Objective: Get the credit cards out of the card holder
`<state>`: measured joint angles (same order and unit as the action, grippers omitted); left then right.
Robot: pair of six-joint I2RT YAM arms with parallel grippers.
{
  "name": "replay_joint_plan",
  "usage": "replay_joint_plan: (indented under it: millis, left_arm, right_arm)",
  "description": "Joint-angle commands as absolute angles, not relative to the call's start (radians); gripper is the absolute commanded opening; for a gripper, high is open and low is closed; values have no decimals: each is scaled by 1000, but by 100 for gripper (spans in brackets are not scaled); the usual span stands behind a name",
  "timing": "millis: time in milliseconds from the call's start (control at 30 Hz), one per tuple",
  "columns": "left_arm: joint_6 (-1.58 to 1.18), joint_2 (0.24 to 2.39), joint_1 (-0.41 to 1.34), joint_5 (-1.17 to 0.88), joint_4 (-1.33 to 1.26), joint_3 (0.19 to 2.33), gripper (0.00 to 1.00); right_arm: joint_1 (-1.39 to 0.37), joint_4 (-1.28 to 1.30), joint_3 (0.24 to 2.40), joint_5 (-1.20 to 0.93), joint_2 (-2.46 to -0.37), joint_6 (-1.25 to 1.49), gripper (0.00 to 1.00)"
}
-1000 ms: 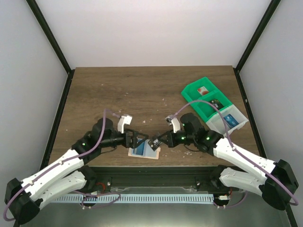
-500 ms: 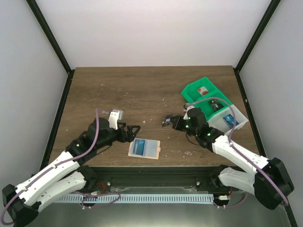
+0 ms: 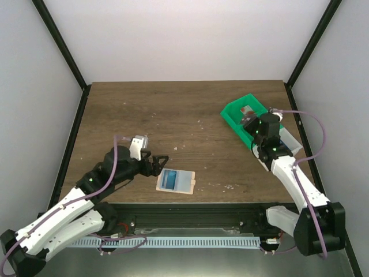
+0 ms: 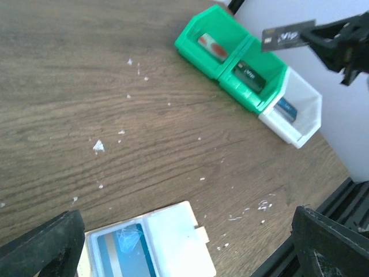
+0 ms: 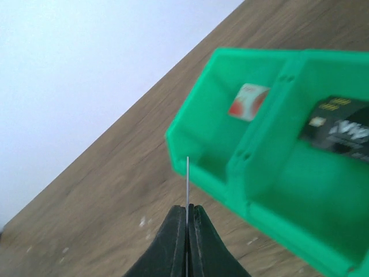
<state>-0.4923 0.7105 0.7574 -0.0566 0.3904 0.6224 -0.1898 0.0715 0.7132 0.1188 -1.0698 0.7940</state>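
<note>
The card holder (image 3: 183,182) lies open on the table near the front edge, tan with pale pockets. A pale blue credit card (image 3: 169,179) with a dark stripe sits in its left pocket, and shows in the left wrist view (image 4: 124,254) inside the holder (image 4: 173,242). My left gripper (image 3: 162,161) is open and empty, just left of and behind the holder, and the holder lies lower than its fingers (image 4: 46,245). My right gripper (image 3: 251,122) is shut on the dark credit card (image 4: 287,36), held edge-on (image 5: 187,179) above the green tray's near rim.
The green-and-white compartment tray (image 3: 233,117) stands at the back right. It holds a red-and-white card (image 5: 248,101), a dark card (image 5: 340,131) and a blue one in the white end (image 4: 286,108). Pale crumbs dot the wood (image 4: 98,146).
My right gripper has carried the dark card from the holder up and right to the green tray. My left gripper has drawn back off the holder and stands open.
</note>
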Motion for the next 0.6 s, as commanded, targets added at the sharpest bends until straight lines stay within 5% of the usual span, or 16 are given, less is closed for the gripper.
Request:
replay_joint_plan:
  millis: [0,567]
  left_arm:
    - [-465,648,758,-72,350,610,100]
    - [-456,637,759,-105,342,609,100]
  right_arm:
    - [-94,67,764,191,-1132,767,0]
    - [79,-72,803,178,-1412,846,1]
